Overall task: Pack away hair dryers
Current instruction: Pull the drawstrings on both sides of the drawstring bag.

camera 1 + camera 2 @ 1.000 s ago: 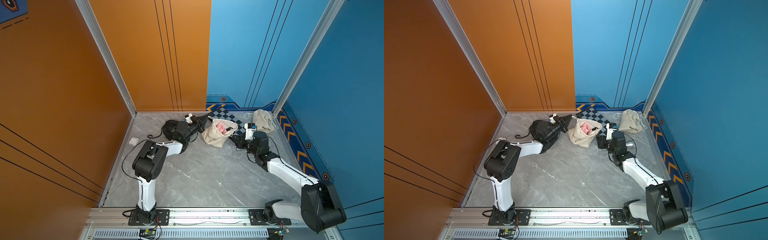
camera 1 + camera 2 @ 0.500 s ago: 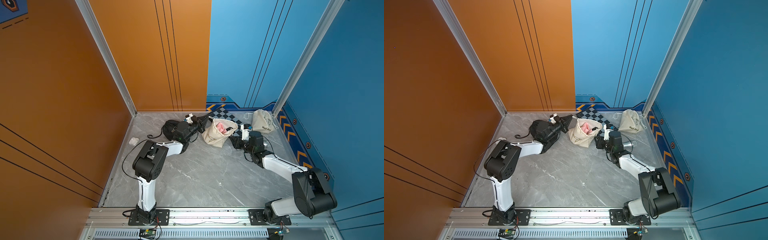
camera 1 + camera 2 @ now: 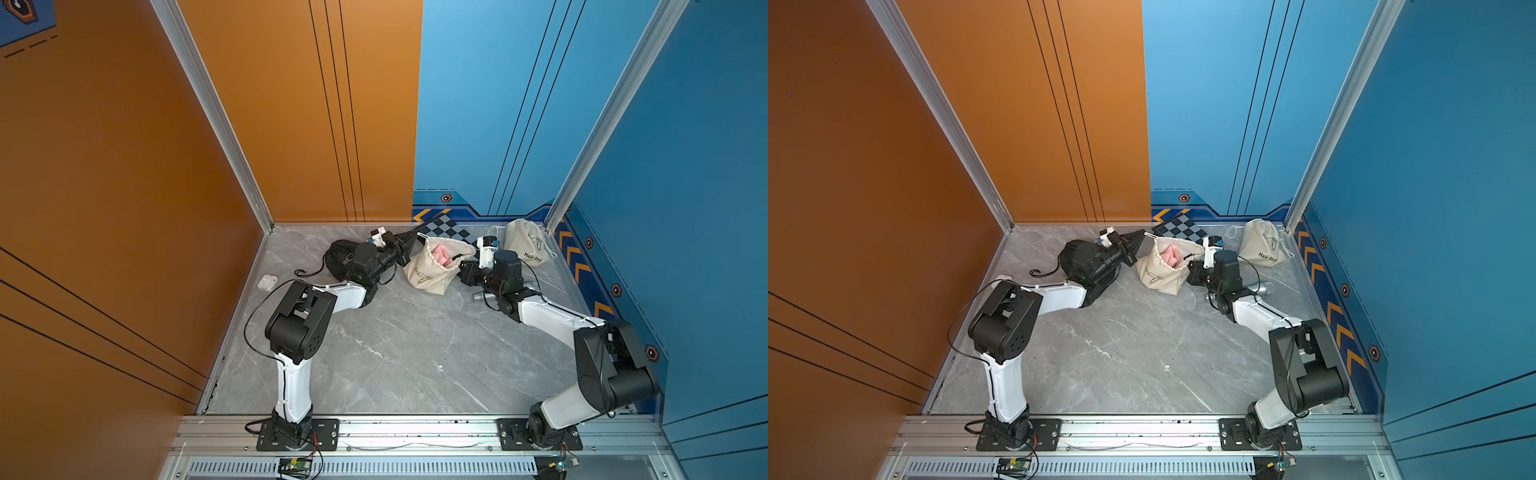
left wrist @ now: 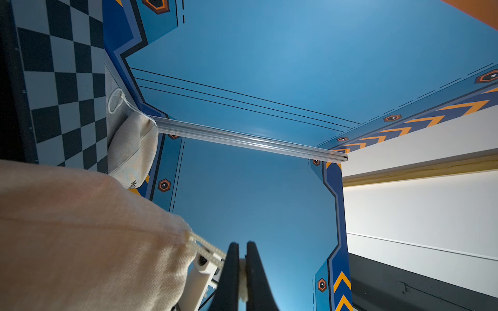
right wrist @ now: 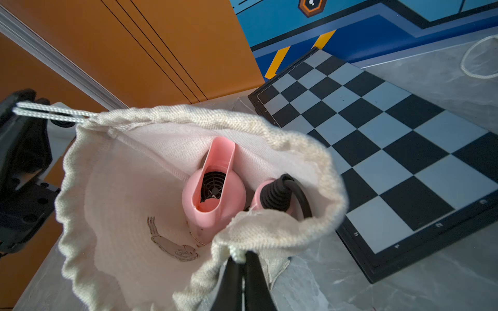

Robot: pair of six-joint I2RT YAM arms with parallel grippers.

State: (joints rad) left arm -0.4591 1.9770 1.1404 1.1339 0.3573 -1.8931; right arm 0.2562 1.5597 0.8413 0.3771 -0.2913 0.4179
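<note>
I see the pale pink plastic hair dryer [image 5: 213, 188] inside the open cream cloth drawstring bag [image 5: 188, 113]. Left gripper [image 4: 242, 243] and right gripper [image 5: 241, 255] are clamped tight on its white cords [image 5: 51, 113] at opposite sides of the bag. Only cinching seems left.

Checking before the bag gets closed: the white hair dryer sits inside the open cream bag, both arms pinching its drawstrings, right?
No, the hair dryer in the open cream bag is pink, not white; the right wrist view shows it. The rest holds.
</note>
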